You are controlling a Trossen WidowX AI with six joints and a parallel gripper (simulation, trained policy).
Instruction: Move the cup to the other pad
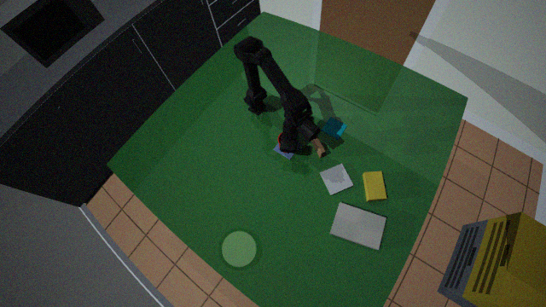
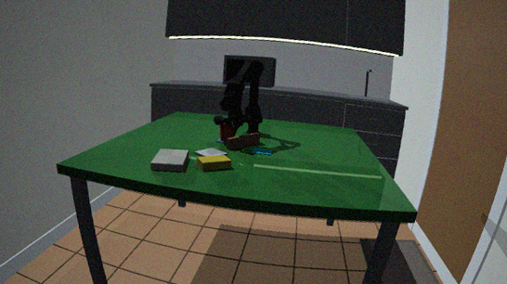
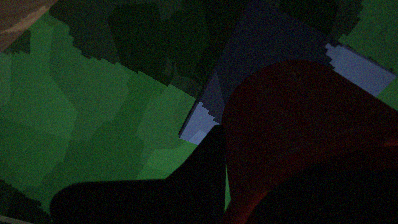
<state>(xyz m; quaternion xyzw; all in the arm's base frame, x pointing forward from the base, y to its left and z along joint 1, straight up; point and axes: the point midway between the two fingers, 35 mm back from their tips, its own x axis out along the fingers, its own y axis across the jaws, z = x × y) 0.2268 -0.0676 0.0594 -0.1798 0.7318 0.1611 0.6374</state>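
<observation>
Pincer point(image 1: 289, 147) point(image 2: 226, 122) point(image 3: 229, 132) nearly together, clamped on the wall of the red cup point(image 1: 280, 140) point(image 2: 226, 132) point(image 3: 295, 105) (one finger inside).

One cup point(image 1: 280, 140) point(image 2: 226, 131) point(image 3: 300, 110), two square pads point(image 1: 292, 156) point(image 1: 336, 179) point(image 2: 211, 152) point(image 3: 357, 67).

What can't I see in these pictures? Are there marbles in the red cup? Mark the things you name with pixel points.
- Marbles: can't tell. The arm covers the mouth of the red cup point(image 1: 280, 140) point(image 2: 226, 132) point(image 3: 300, 105) in the top view; in the wrist view, its inside is dark and cut off by the edge.
- Claw point(image 1: 290, 148) point(image 2: 224, 123) point(image 3: 229, 132) grip: too dark and small in the exterior view.
- Blue pad point(image 1: 283, 152) point(image 2: 220, 141) point(image 3: 361, 70): partly hidden by the cup in the wrist view.
</observation>
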